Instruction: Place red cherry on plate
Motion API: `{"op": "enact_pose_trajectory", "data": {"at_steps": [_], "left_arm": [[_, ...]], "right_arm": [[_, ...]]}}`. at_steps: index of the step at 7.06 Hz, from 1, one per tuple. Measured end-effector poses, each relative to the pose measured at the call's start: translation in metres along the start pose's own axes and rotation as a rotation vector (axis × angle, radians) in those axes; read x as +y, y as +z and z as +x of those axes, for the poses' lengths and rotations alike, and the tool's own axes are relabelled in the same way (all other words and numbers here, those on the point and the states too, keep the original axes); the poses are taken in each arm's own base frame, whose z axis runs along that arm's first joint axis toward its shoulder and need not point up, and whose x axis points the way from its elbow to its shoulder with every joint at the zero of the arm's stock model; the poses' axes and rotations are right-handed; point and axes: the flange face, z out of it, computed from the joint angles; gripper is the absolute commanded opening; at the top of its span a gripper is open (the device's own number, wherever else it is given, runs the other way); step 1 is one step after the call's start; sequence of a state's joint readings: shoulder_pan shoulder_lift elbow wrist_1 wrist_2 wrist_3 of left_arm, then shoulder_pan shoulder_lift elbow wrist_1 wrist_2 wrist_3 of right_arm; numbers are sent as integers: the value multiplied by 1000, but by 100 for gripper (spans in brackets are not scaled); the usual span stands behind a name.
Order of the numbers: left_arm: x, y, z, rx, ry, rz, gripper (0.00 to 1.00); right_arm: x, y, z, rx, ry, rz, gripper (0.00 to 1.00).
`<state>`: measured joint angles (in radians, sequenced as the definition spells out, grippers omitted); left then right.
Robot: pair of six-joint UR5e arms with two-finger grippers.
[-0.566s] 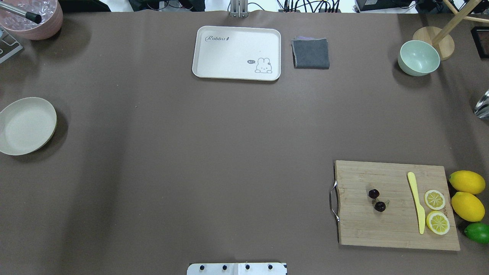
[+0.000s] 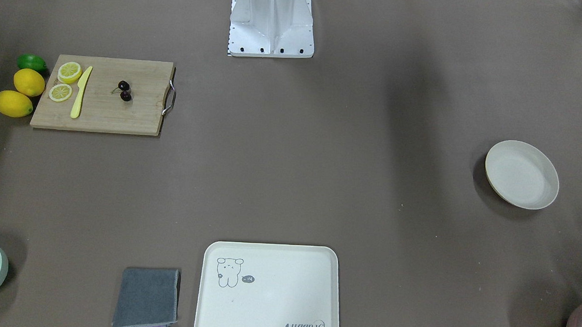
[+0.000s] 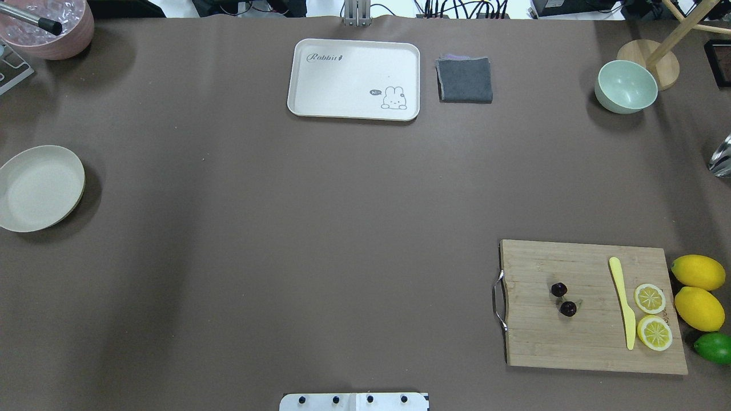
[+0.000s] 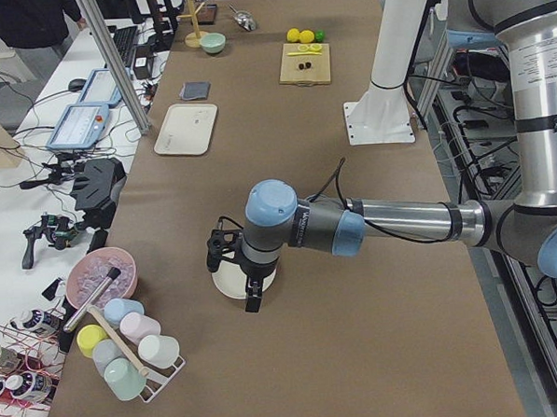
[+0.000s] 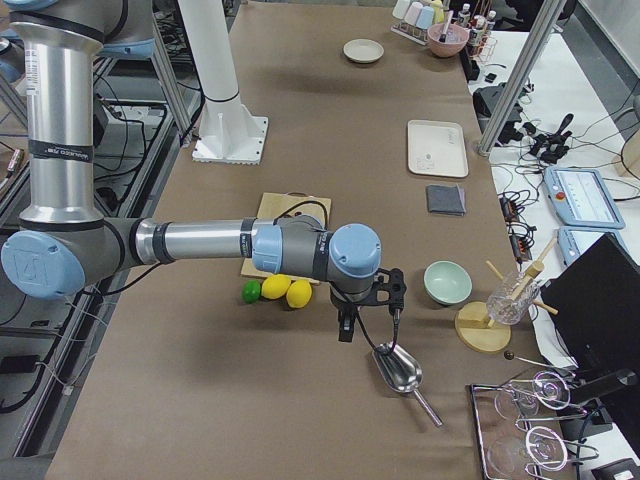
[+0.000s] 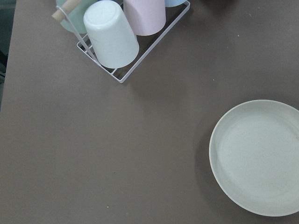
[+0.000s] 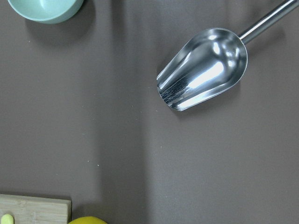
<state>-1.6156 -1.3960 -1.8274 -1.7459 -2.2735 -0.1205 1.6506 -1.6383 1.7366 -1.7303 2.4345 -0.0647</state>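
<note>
The red cherry [image 3: 568, 309], a pair of tiny dark glossy fruits, lies on the wooden cutting board [image 3: 542, 342] at the near right; it also shows in the front view [image 2: 126, 96]. The cream plate [image 3: 40, 188] sits at the table's left edge [image 2: 522, 174] and fills the lower right of the left wrist view [image 6: 257, 158]. My left gripper [image 4: 237, 276] hangs over the plate [image 4: 228, 284]. My right gripper [image 5: 368, 305] hovers past the lemons, near a metal scoop. Both grippers show only in the side views, so I cannot tell whether they are open or shut.
On the board lie a yellow knife [image 3: 622, 302] and two lemon slices [image 3: 650, 298]; two lemons [image 3: 698, 273] and a lime [image 3: 714, 347] sit beside it. A rabbit tray [image 3: 354, 79], grey cloth [image 3: 465, 80] and green bowl [image 3: 626, 87] stand far back. A scoop [image 7: 203, 70] and cup rack [image 6: 121, 32] flank the ends.
</note>
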Motion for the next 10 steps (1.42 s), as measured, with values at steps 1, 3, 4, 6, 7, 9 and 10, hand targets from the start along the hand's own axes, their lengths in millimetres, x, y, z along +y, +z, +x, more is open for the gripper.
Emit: {"op": "enact_pose_trajectory", "data": {"at_steps": [1, 3, 4, 6, 7, 9, 10], "left_arm": [[0, 1, 0, -1, 0, -2, 98], [0, 2, -1, -3, 0, -4, 98], [1, 3, -2, -4, -2, -6, 98], [3, 6, -5, -5, -6, -13, 98], [3, 8, -6, -5, -9, -16, 98], [3, 10, -8, -5, -10, -20, 98], [3, 11, -8, -3, -9, -20, 98]], "right_arm": [[0, 0, 0, 0, 1, 0, 100], [1, -2, 1, 0, 3, 4, 100], [1, -3, 2, -1, 6, 6, 100], [1, -5, 3, -1, 9, 10, 100], [1, -5, 3, -1, 9, 11, 100], [1, -6, 3, -2, 9, 13, 100], [1, -6, 2, -2, 9, 13, 100]]}}
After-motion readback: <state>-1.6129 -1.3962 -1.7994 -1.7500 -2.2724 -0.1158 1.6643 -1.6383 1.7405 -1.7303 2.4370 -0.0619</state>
